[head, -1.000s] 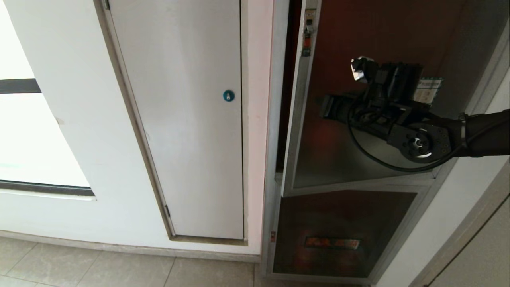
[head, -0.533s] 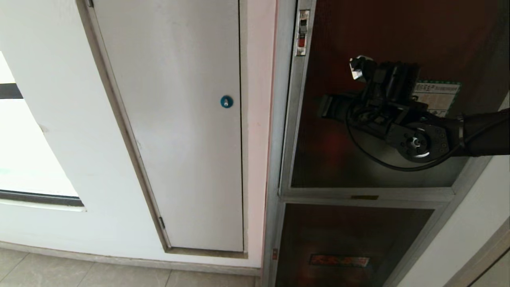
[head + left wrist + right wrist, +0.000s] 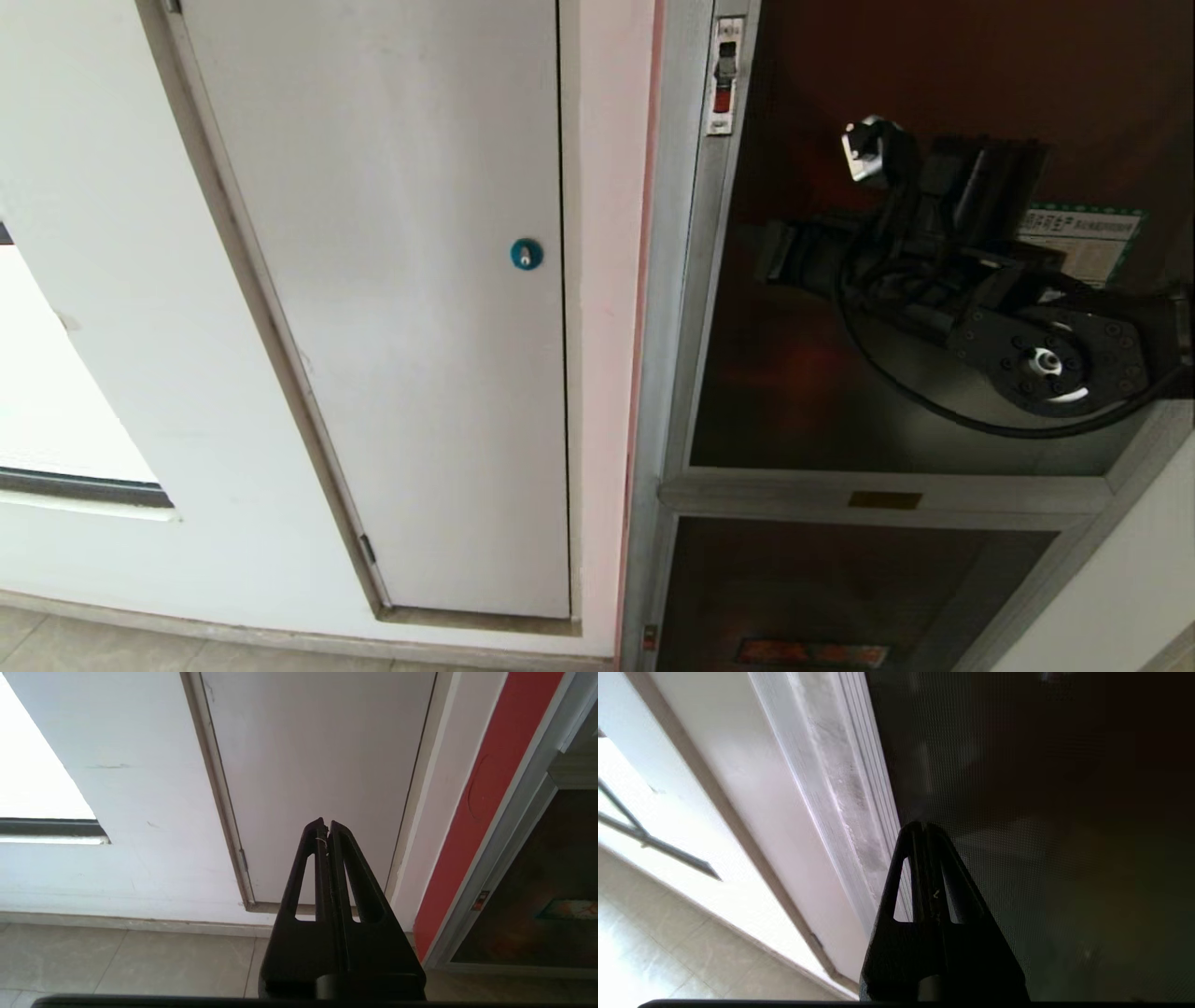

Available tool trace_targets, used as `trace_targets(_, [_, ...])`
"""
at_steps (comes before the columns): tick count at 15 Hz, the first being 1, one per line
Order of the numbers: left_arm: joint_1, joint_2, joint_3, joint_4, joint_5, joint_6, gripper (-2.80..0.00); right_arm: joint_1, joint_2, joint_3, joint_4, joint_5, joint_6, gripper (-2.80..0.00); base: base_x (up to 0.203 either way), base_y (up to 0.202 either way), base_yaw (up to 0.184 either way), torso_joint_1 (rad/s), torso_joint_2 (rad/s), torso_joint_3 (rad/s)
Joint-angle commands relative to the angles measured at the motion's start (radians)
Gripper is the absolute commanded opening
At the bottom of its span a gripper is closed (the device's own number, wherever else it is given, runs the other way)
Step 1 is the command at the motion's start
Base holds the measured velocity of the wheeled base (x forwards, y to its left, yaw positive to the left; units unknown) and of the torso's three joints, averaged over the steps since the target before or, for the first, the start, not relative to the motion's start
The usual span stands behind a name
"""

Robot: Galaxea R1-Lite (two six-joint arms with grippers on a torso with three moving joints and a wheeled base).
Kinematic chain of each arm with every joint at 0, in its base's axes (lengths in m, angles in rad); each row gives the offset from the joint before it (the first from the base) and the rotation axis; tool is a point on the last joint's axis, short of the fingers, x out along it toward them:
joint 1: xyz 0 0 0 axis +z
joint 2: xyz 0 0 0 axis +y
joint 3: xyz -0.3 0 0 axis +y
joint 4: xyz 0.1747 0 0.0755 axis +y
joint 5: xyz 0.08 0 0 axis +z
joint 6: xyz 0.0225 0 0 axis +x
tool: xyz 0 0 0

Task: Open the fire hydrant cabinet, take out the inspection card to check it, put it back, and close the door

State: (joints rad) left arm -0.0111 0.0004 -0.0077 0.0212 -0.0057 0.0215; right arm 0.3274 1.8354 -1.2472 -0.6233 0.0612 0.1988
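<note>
Reaching across the door (image 3: 840,373) in the head view, the right gripper (image 3: 775,254) is pinched shut on nothing, its tip toward the latch (image 3: 724,75) edge, which runs upright just beyond and above it. Left wrist view: the left gripper (image 3: 326,828), also shut and empty, hangs farther off, before the white panel (image 3: 317,765). Right wrist view: fingertips sit at the glass beside the frame (image 3: 840,788).

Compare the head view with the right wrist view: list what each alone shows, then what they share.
Only the head view shows the latch with its red insert, the green-bordered sticker, the white panel with its blue lock, and the lower glass panel.

Only the right wrist view shows the right claw's tips up close, by the glass beside the frame.

Both show the right claw, the door of dark glass, its silver frame, and the white wall.
</note>
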Motion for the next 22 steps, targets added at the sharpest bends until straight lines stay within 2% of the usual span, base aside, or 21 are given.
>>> trace_targets(1, [0.0, 0.0, 0.0, 0.0, 0.0, 0.0, -2.8, 0.019, -0.119, 0.104, -0.046, 0.007, 0.0, -2.8, 0.0, 0.0, 0.0, 0.0, 0.0, 0.0])
trace_targets(6, [0.0, 0.0, 0.0, 0.0, 0.0, 0.002, -2.8, 0.052, -0.343, 0.284, -0.115, 0.006, -0.004, -2.8, 0.0, 0.0, 0.0, 0.0, 0.0, 0.0])
trace_targets(9, [0.0, 0.0, 0.0, 0.0, 0.0, 0.0, -2.8, 0.054, -0.425, 0.294, -0.104, 0.011, -0.004, -2.8, 0.0, 0.0, 0.0, 0.0, 0.0, 0.0])
trace_targets(12, [0.0, 0.0, 0.0, -0.001, 0.0, 0.0, -2.8, 0.053, -0.43, 0.159, 0.005, 0.092, 0.01, -2.8, 0.0, 0.0, 0.0, 0.0, 0.0, 0.0])
trace_targets(16, [0.0, 0.0, 0.0, -0.001, 0.0, 0.0, -2.8, 0.053, -0.348, -0.158, 0.249, 0.264, 0.022, -2.8, 0.0, 0.0, 0.0, 0.0, 0.0, 0.0])
trace_targets(20, [0.0, 0.0, 0.0, -0.001, 0.0, 0.0, -2.8, 0.053, -0.175, -0.398, 0.396, 0.372, 0.038, -2.8, 0.0, 0.0, 0.0, 0.0, 0.0, 0.0])
trace_targets(22, [0.0, 0.0, 0.0, -0.001, 0.0, 0.0, -2.8, 0.053, -0.097, -0.482, 0.421, 0.39, 0.071, -2.8, 0.0, 0.0, 0.0, 0.0, 0.0, 0.0])
